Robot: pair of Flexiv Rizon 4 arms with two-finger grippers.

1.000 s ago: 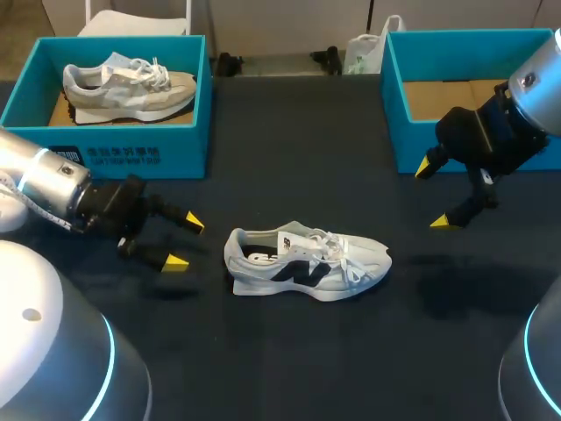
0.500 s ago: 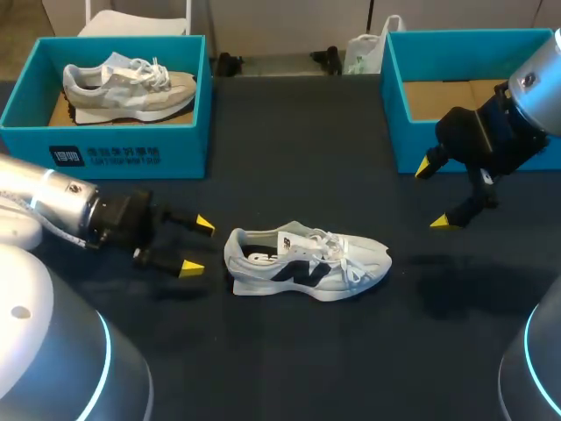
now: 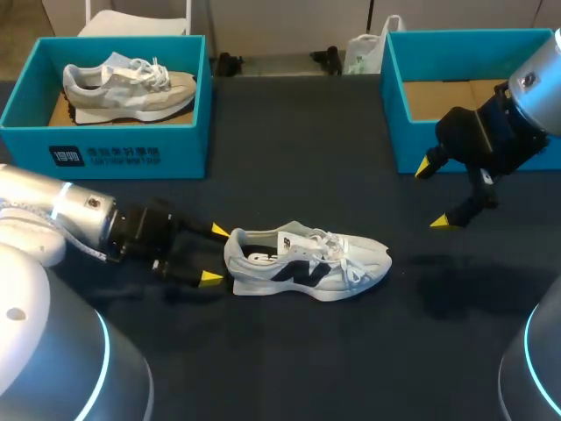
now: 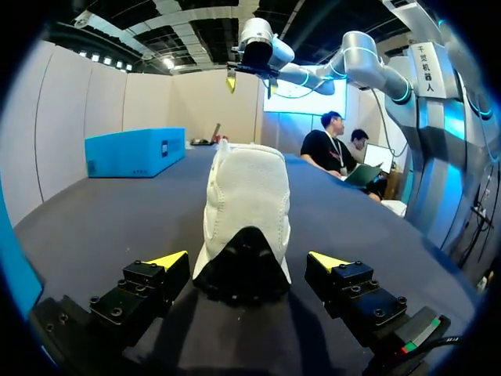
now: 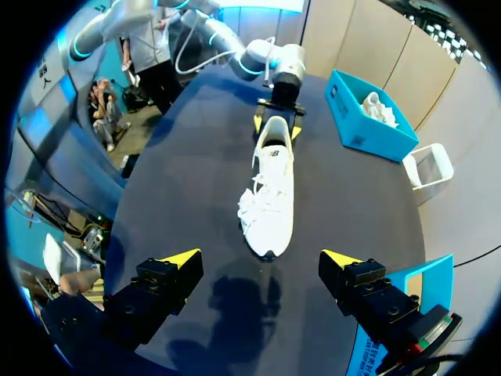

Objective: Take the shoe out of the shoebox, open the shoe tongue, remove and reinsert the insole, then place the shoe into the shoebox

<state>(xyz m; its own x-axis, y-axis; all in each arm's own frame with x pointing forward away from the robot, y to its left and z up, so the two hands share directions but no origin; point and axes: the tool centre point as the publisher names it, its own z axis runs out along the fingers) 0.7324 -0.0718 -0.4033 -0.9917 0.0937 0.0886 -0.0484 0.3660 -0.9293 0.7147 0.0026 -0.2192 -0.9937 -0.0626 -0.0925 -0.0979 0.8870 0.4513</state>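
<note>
Your left claw: released, yellow tips flanking the heel of the white-and-grey fabric trainer, not pinching it | trainer: upright on the black table, outside both boxes, toe toward your right claw | right claw: released, hovering before the teal cardboard shoebox | far left: second teal box holding a beige trainer

Second shoe in another box
</note>
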